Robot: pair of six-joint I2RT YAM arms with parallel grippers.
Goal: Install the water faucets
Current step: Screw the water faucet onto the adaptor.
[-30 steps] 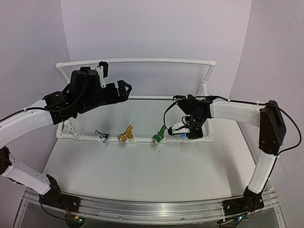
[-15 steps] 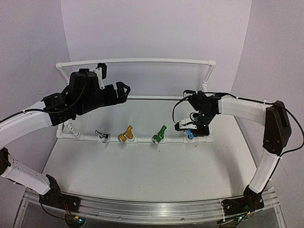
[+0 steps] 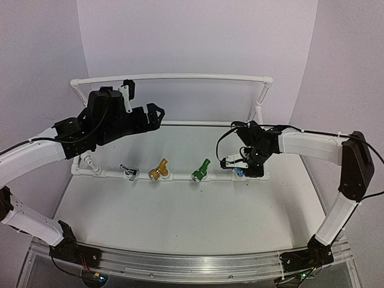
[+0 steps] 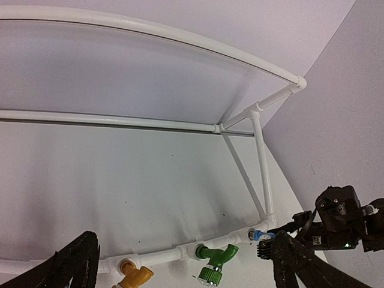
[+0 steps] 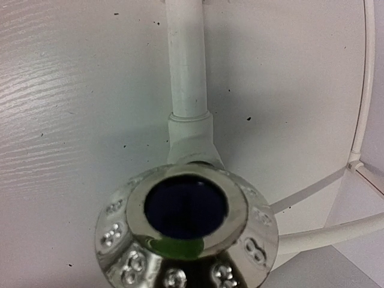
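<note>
Four water faucets stand along the front white pipe (image 3: 180, 176): silver (image 3: 129, 171), yellow (image 3: 159, 170), green (image 3: 201, 170) and blue (image 3: 240, 173) at the right end. My right gripper (image 3: 239, 164) is shut on the blue faucet (image 4: 262, 235) where it meets the pipe fitting. In the right wrist view the faucet's round metallic nozzle (image 5: 186, 231) fills the bottom, in front of the white fitting (image 5: 191, 135); my own fingers are hidden there. My left gripper (image 3: 143, 101) hangs open and empty above the back left of the frame. The green faucet (image 4: 216, 262) and the yellow faucet (image 4: 135, 274) show between its fingers (image 4: 75, 264).
The white PVC frame has a raised back rail (image 3: 174, 77), a rear floor pipe (image 3: 192, 123) and a right upright (image 3: 261, 99). A white elbow fitting (image 3: 89, 161) sits at the front pipe's left end. Purple walls close in on three sides.
My right wrist has shifted right and turned at the pipe's right end with the blue faucet, and its forearm has dropped lower. The left arm has barely moved.
</note>
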